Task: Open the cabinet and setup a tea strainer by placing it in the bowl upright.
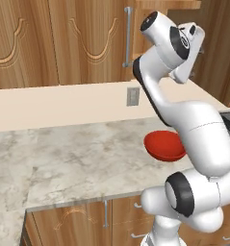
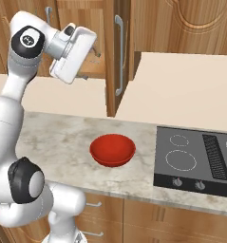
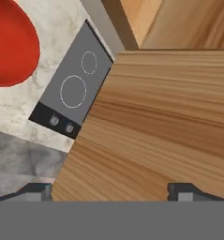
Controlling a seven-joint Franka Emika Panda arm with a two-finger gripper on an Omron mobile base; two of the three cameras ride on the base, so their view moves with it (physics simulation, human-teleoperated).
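Jaws spread wide apart face the cabinet (image 2: 116, 57) door's inner side, gripping nothing.

The arm hides the right part of the bowl (image 1: 162, 145) in the left base view, and the hand view's left edge crops it; the right edge of the right base view cuts off the stovetop (image 2: 195, 159); the open cabinet (image 2: 116, 57) interior cannot be made out

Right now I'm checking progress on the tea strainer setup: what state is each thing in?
Cabinet door: swung open, edge-on in the right base view.
Bowl: upright on the counter, nothing in it.
Gripper: fingers open, holding nothing, up by the open door.
Stove: nothing on the burners.
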